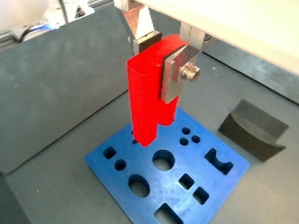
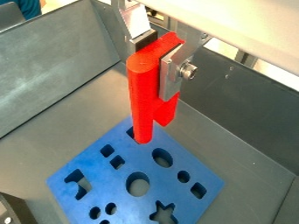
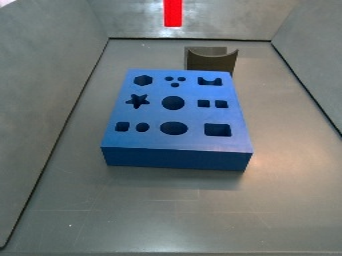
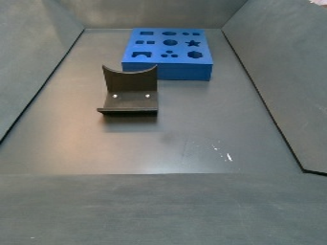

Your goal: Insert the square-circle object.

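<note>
Both wrist views show one red peg (image 1: 149, 96), one blue block (image 1: 176, 171) and one gripper (image 1: 158, 77). A side view adds one dark grey curved piece (image 4: 129, 93), which lies on the worktop (image 4: 192, 144) close beside the block. The peg hangs upright, its long axis vertical and its lower end pointing down at the block, above it and clear of its top face. It is bright red, tall and slender, with a rounded bar on one side (image 2: 142, 96). The jaws are closed on the peg's upper part, a silver finger (image 2: 173, 72) flat against its side. In a side view only the peg's lower end (image 3: 173, 12) shows, high above the block's (image 3: 177, 115) far edge.
</note>
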You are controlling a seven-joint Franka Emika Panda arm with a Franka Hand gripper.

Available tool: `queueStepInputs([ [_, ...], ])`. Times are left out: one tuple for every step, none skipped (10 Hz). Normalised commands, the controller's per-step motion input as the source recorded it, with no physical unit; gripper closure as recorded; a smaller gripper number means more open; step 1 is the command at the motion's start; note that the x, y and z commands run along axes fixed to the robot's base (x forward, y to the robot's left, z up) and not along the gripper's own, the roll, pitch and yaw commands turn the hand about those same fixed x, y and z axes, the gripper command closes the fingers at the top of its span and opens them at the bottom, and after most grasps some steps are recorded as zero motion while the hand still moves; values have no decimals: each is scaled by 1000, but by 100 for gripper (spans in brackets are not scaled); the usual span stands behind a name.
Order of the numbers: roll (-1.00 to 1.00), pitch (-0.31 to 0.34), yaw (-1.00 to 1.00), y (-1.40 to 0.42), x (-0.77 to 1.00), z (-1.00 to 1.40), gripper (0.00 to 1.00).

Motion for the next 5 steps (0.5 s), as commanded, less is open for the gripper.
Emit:
queueStepInputs([
  [0, -91, -1000, 0, -43, -680, 100],
  [0, -57, -1000, 0, -31, -697, 100],
  [0, -34, -1000, 0, -23, -697, 100],
  [0, -4, -811, -189, -223, -683, 100],
  [0, -24, -760, -89, -386, -677, 100],
])
